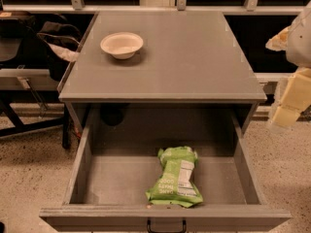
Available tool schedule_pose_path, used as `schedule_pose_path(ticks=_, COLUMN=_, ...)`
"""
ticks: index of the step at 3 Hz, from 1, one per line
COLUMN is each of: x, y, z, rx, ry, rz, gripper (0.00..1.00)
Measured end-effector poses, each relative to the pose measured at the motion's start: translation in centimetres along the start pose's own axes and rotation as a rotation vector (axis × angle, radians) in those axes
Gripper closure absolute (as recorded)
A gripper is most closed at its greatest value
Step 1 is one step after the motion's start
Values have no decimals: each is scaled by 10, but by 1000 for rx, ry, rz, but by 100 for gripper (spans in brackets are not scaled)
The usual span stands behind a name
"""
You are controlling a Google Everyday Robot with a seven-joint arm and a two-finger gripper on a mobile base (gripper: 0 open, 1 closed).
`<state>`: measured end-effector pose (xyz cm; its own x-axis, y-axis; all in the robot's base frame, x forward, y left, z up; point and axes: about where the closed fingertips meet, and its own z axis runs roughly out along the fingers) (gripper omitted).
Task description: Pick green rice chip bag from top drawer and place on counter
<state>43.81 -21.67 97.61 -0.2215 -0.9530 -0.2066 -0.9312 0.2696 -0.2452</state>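
You've got the top drawer (82,164) pulled fully open below the counter (194,57), black handle (166,225) at the front edge. The green rice chip bag (176,177) lies flat on the drawer floor, a bit right of centre and close to the front panel; can't tell if it touches it. Its long axis runs front-to-back, approx. square to the drawer front, the far end leaning slightly right. It's pinched in at the middle, with the white nutrition label facing up along its right side. The gripper (290,103) hangs at the right edge of your view, outside the drawer, level w/ the counter's front edge and well apart from the bag. How far it's open: can't tell. A white bowl (122,44) sits back-left on the counter.
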Motion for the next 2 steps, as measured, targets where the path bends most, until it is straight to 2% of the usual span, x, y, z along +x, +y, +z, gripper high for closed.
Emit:
schedule_pose_path(ticks=1, x=0, y=0, z=0, rx=0, ry=0, rz=0, gripper=0)
schedule_pose_path(ticks=2, x=-3, y=2, z=-2, rx=23, ry=-34, rz=-63, gripper=0)
